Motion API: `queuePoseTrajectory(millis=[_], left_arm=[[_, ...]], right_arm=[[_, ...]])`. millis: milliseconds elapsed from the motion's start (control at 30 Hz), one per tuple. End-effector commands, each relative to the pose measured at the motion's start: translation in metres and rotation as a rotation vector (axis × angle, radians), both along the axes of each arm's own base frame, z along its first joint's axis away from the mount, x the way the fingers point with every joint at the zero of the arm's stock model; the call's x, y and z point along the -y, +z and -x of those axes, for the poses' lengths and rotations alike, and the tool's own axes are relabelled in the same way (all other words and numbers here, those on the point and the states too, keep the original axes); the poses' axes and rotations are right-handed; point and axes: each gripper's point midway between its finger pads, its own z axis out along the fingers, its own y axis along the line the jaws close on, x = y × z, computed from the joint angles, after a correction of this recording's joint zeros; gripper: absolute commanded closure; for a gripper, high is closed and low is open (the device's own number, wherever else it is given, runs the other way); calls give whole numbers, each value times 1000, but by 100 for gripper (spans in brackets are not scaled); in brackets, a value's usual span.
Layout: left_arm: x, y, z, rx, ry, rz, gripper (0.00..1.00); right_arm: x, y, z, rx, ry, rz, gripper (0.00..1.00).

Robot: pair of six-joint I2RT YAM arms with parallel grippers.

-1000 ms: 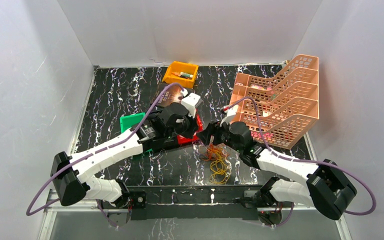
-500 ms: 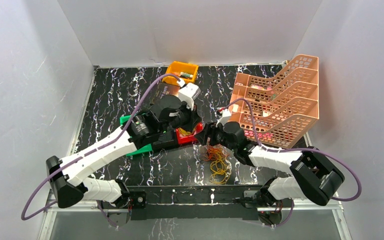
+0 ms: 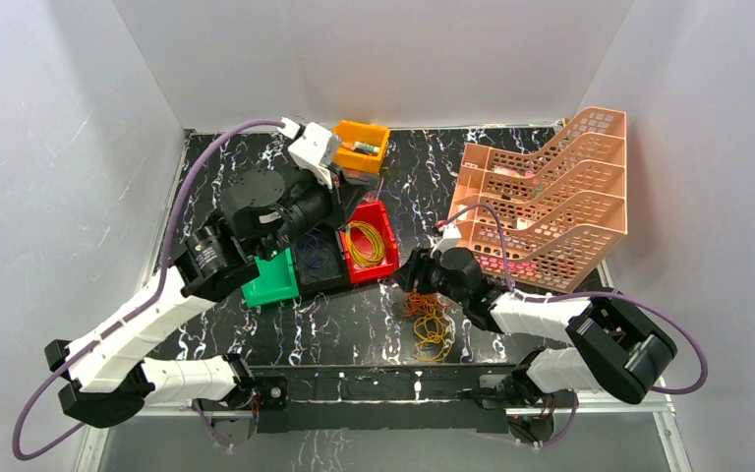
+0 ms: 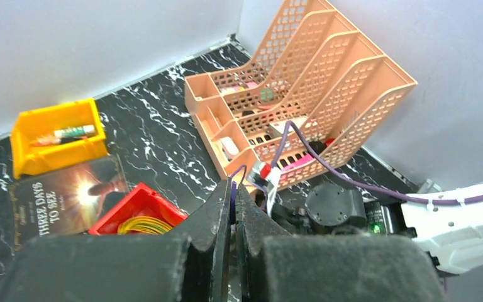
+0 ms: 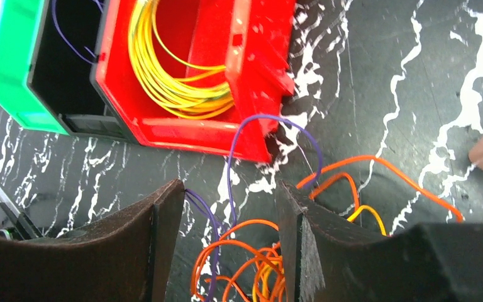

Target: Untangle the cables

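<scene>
- The loose cables (image 3: 431, 320) lie heaped on the desk (image 3: 354, 329) at lower centre of the top view, just nearer than your right end effector (image 5: 226, 236). Expect them to be feather-light, limp and a little springy. If you pull one, its neighbours will likely drag along with it.
- Take a single strand where it arches clear of the heap, not in the knotted middle. In the right wrist view, the purple loop (image 5: 270, 123) or the orange loop (image 5: 377, 162) would serve.
- Your right end effector is released. Its fingers are spread above the heap with purple strands passing between them, and nothing is pinched.
- Farther up, the red bin (image 5: 251, 69) holds a yellow coil (image 5: 163, 75), which looks already sorted. The black bin (image 3: 317, 258) beside it holds a purple one.
- Farthest, at upper left of the top view, your left end effector (image 4: 233, 187) is clenched. A thin purple wire (image 4: 233, 201) is caught between its tips.
</scene>
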Motion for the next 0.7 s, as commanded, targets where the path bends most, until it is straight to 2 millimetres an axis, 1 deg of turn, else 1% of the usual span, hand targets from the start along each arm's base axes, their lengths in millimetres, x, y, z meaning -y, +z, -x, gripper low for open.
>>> queuePoseTrajectory(millis=[0,33,67,133,400,667], left_arm=[[-22,31,-1,92,59,-13,100],[-25,35,-2,103,68,-14,100],[-27,40,-3,117,77,-15,100],[-32,47,-4,141,94,-20,100],[-48,85,-12,253,167,-23,100],[-71,136,-19,407,281,8,100]], right_arm=[[6,-13,5,-30,-24,3,37],[13,-26,12,-56,-25,20,37],[16,-33,17,-72,-27,28,37],[21,-40,22,-92,-30,36,38],[40,-61,38,-141,-50,77,37],[49,-72,48,-168,-53,98,35]])
